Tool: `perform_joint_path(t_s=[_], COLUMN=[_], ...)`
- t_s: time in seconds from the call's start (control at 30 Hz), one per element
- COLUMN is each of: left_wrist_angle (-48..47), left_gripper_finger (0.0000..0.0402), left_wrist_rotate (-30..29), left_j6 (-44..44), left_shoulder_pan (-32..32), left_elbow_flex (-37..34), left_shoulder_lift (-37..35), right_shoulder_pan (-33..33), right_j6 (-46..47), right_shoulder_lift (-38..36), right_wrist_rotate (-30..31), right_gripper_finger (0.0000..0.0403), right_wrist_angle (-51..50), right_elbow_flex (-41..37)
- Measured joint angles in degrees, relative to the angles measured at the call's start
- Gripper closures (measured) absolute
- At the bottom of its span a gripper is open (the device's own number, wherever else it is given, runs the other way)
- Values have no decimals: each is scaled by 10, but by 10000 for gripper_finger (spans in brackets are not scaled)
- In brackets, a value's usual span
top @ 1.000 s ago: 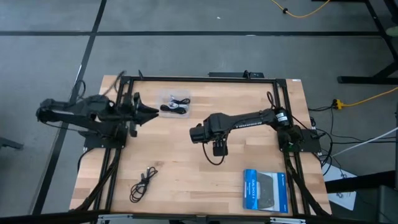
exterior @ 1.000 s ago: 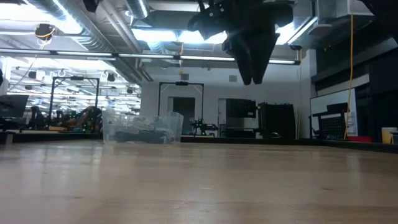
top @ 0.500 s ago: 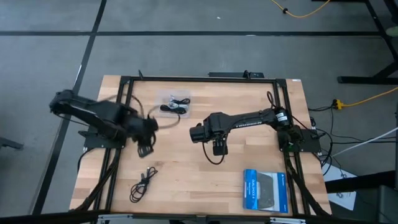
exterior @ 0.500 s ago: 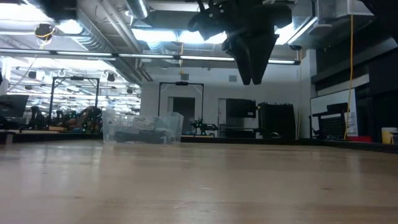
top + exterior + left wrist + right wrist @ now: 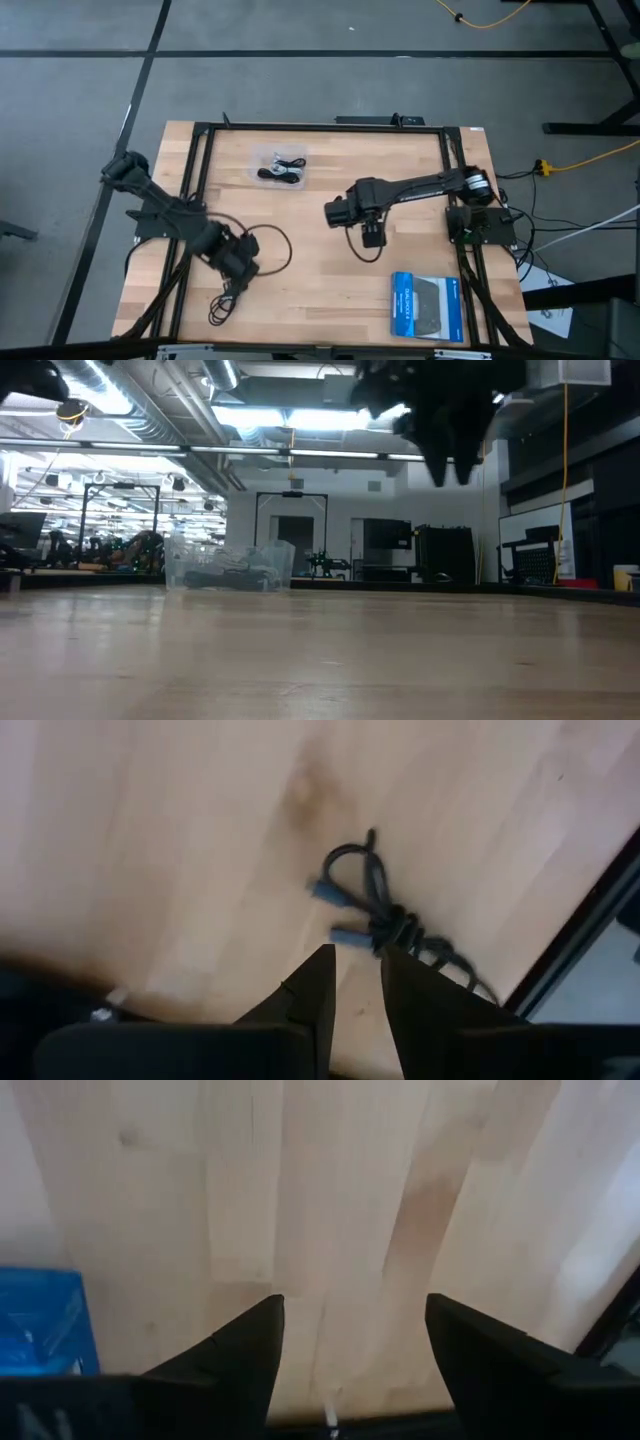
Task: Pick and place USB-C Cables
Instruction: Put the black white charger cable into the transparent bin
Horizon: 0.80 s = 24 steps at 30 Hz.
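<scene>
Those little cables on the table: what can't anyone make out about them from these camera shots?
- Black cable, left wrist view: one end runs behind the left gripper.
- High view: the same cable is too small to show its plugs.
- Clear container, low view: its dark contents are too far off to tell apart.
- Blue box, right wrist view: cut by the picture's edge, past the open right gripper.

One black USB-C cable (image 5: 228, 296) lies loose on the bare wood at the table's near left: a small open loop, a knotted middle, two connector ends splayed apart. More dark USB-C cables (image 5: 281, 171) sit bundled in a clear container (image 5: 278, 166) at the far left-centre of the table.
</scene>
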Motion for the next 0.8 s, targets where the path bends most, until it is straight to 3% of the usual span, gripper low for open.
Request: perform_joint_path(t_s=[0.3,0.5,0.63,0.8], left_wrist_angle=[10,18,54,57], left_gripper_finger=[325,325,325,325], left_wrist_rotate=[35,27,45,25], left_j6=[-158,-275,-276,-237], left_shoulder_pan=[-64,-101,-118,-128], left_elbow_flex=[0,0,0,0], left_shoulder_lift=[53,69,73,73], right_shoulder_pan=[10,28,35,36], right_j6=[124,168,175,176], right_shoulder_lift=[-102,-130,-130,-130], right_wrist_rotate=[-47,-46,-46,-46], right_gripper_finger=[156,156,156,156], right_wrist_angle=[58,84,93,107], right_elbow_flex=[-190,-264,-284,-288])
